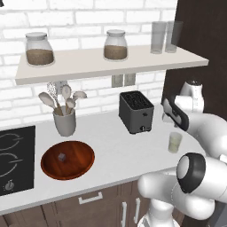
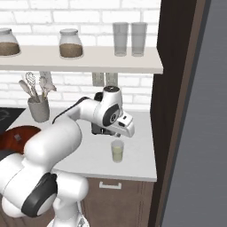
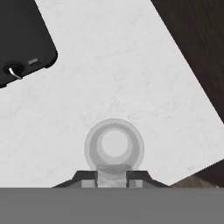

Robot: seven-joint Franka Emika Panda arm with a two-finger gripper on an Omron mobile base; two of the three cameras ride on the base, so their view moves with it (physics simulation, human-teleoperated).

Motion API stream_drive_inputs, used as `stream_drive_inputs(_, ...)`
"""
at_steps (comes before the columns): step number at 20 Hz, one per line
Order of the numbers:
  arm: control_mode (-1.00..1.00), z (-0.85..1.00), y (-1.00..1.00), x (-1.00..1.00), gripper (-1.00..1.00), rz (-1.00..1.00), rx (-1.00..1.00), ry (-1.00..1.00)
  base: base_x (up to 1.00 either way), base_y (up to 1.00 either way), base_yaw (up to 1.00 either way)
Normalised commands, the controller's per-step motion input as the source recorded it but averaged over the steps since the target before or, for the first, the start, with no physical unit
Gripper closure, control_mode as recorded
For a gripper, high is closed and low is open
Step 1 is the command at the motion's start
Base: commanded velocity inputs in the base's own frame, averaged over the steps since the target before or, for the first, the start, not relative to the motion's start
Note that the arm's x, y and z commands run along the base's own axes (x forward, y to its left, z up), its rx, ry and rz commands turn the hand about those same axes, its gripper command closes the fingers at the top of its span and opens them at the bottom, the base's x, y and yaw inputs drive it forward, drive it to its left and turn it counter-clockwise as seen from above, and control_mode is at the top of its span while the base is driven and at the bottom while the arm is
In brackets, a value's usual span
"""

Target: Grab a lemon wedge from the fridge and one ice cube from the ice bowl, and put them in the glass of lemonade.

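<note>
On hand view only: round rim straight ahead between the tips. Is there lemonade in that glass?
Observer: Yes. In the right base view the glass of lemonade holds pale yellow-green liquid.
Operator: How high is the pincer?
Observer: The pincer hangs just above the rim, pointing down.
Operator: Where is the ice?
Observer: In the left base view, one ice cube lies in the ice bowl, left of the toaster.
</note>
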Motion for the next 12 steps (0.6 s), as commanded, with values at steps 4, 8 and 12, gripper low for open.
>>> stream_drive_inputs(4,-1.0,0.0,-0.03,0.03,1.0,0.0,0.0,-0.09,0.0,0.0,0.0)
stream_drive_inputs(8,-1.0,-0.01,-0.08,-0.06,1.0,0.0,0.0,-0.09,0.0,0.0,0.0)
stream_drive_inputs(12,-1.0,-0.19,-0.01,-0.02,1.0,0.0,0.0,-0.01,0.0,0.0,0.0)
